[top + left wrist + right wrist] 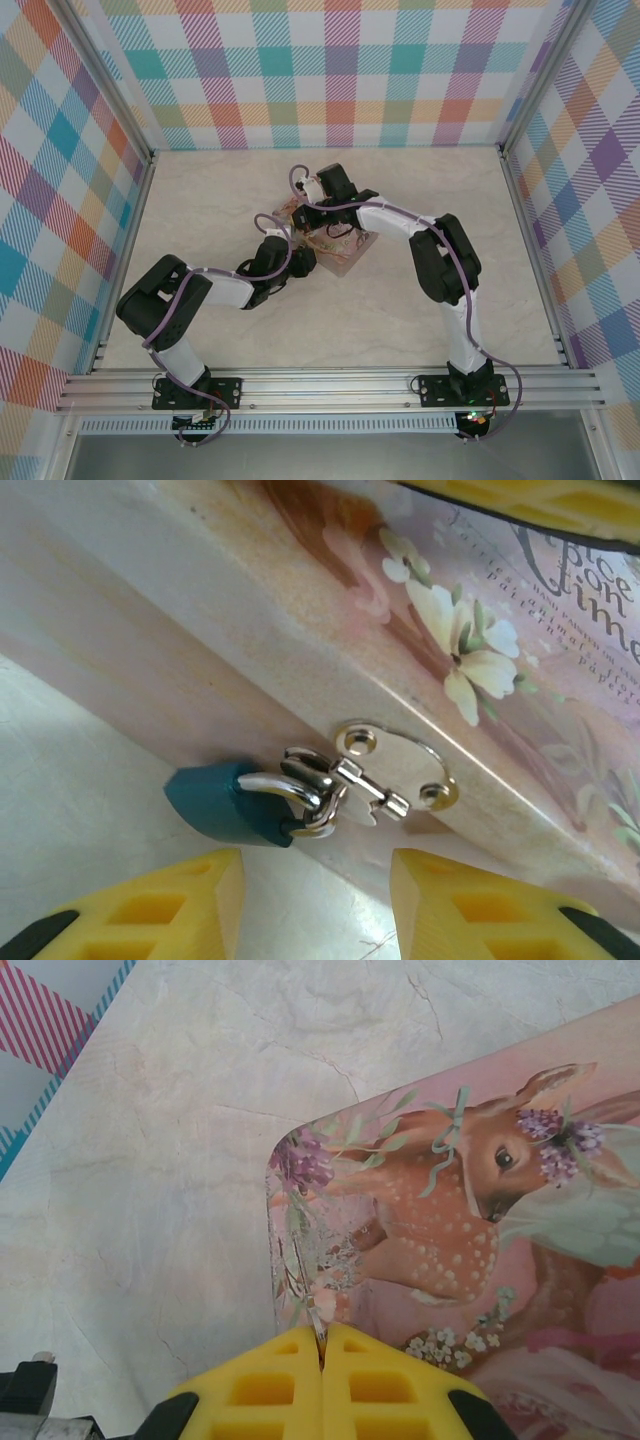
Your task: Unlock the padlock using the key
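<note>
Key pinched tight, lock waiting on side of tin.
Find padlock [225, 805] hooked thru clasp [395, 765] on left side of pink tin [200, 610], just past left gripper [315, 875] and a bit left of its gap; fingers apart, holding nothing. In left wrist view, lies long-ways across, blue bottom end pointing left, away from clasp. See right gripper [322, 1345] over tin lid, fingers squeezed together on thin grey bit, prob. key [318, 1322], poking straight out past tips. Left arm closer to lock; must bring key round to that blue end.
</note>
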